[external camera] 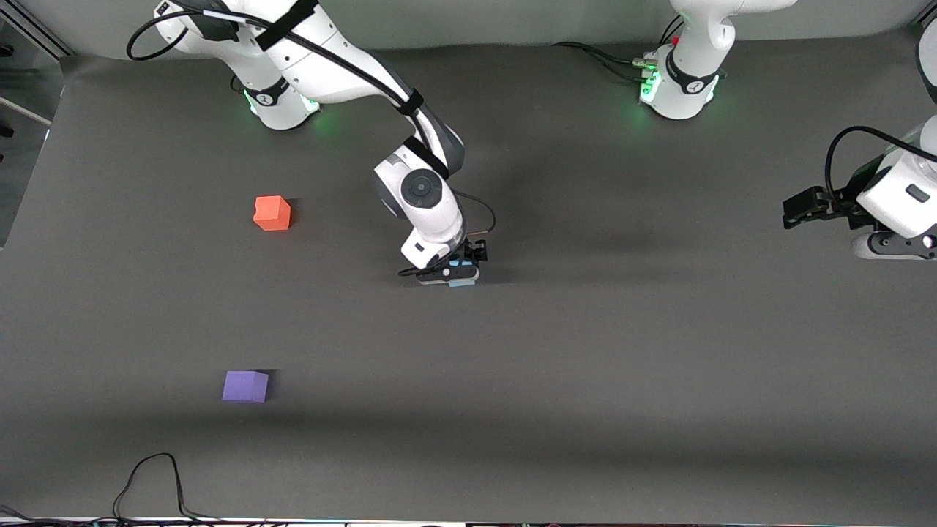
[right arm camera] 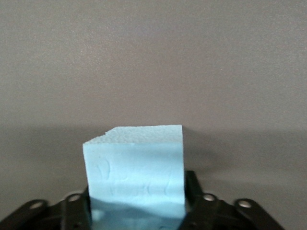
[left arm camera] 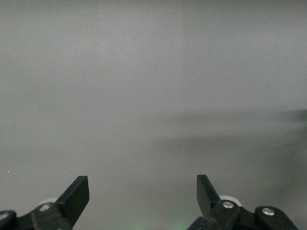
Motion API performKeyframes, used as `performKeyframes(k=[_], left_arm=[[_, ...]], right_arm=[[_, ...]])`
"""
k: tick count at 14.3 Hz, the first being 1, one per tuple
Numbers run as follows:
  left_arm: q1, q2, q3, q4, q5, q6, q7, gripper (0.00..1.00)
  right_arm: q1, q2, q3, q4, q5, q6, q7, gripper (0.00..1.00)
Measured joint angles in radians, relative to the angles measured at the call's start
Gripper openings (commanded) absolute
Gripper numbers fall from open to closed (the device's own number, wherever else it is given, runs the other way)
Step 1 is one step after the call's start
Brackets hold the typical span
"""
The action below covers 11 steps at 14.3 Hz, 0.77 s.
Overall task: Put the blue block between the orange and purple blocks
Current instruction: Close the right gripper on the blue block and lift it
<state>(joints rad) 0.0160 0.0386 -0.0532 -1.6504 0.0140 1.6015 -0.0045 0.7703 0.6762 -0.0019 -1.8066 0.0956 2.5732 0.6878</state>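
Right gripper: I've got the right gripper (external camera: 460, 272) down at the table (external camera: 629, 344) near its middle, fingers closing around the blue block (external camera: 461, 281).
Front view on the block: I only see a thin sky-blue sliver under the wrist here; the arm covers the rest.
Right wrist view on the block: this is where I get it properly, the blue block (right arm camera: 136, 167) filling the space between the black fingers (right arm camera: 194, 184), one by each side face.
Block's look: light sky-blue, matte, grainy foam-like surface, faint creases on the face toward the camera, one top edge a bit ragged.
Contact with the table: I cannot tell whether the block rests on the mat or sits just above it.
Orange block: the orange block (external camera: 272, 213) sits toward the right arm's end, farther from the front camera than the blue one; neither wrist camera shows it.
Purple block: the purple block (external camera: 245, 386) lies nearer the front camera, same end, well apart from the orange.
Left gripper: the left gripper (external camera: 798, 208) waits raised at its own end; its own camera shows the left gripper (left arm camera: 143, 199) with fingers spread wide over bare mat.
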Motion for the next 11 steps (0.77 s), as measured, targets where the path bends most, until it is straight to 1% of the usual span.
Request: performKeyframes(k=[4,6,8,11], left_arm=[[0.000,0.000,-0.004,0.000,0.000,0.000,0.000,1.00],[0.000,0.000,-0.003,0.000,0.000,0.000,0.000,1.00],[0.000,0.000,-0.001,0.000,0.000,0.000,0.000,1.00],[0.000,0.000,0.002,0.000,0.000,0.000,0.000,1.00]], right_arm=[[0.000,-0.001,-0.017,0.002,-0.003,-0.001,0.000,0.40],[0.000,-0.012,-0.032,0.009,-0.004,-0.026,0.000,0.40],[0.000,-0.046,-0.051,0.033,-0.009,-0.102,-0.005,0.40],[-0.004,-0.136,-0.086,0.102,-0.010,-0.293,-0.030,0.40]])
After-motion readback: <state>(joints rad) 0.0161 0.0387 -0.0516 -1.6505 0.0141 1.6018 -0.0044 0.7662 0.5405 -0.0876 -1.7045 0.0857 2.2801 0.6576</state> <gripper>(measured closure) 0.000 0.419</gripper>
